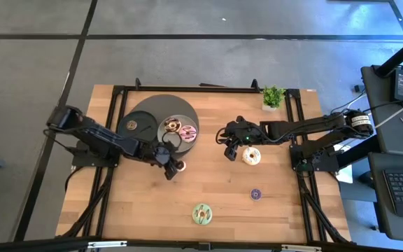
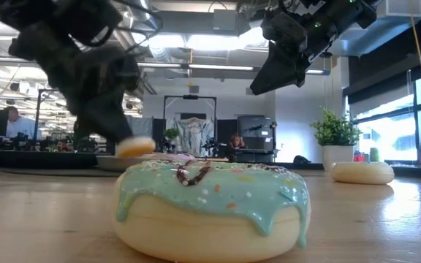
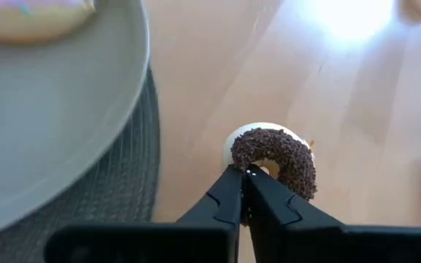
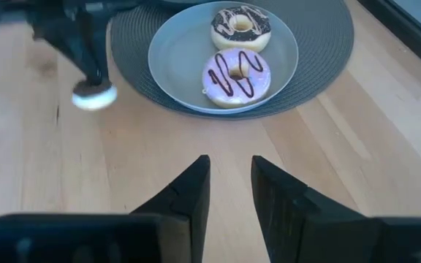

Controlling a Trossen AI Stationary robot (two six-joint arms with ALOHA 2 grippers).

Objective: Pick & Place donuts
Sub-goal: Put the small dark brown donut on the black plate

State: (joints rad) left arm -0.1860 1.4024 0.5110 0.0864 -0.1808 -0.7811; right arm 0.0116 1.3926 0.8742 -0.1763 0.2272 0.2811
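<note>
My left gripper is shut on a small donut with chocolate sprinkles, just off the near right rim of the grey plate. The plate sits on a dark round disc and holds a chocolate-iced donut and a pink-iced donut. My right gripper hangs open above the table, left of a cream-white donut that lies flat. A green-iced donut and a tiny purple donut lie flat on the near part of the table. My left gripper pinches the sprinkled donut's ring at its side nearest the wrist, between the ends of its two fingers. The fingers slant down from the table's left. The donut is tilted, and in the low view it hangs a little above the table.
A small potted plant stands at the far right of the table. Bare wood lies between the two grippers and along the near left. Black frame rails run along both table sides.
</note>
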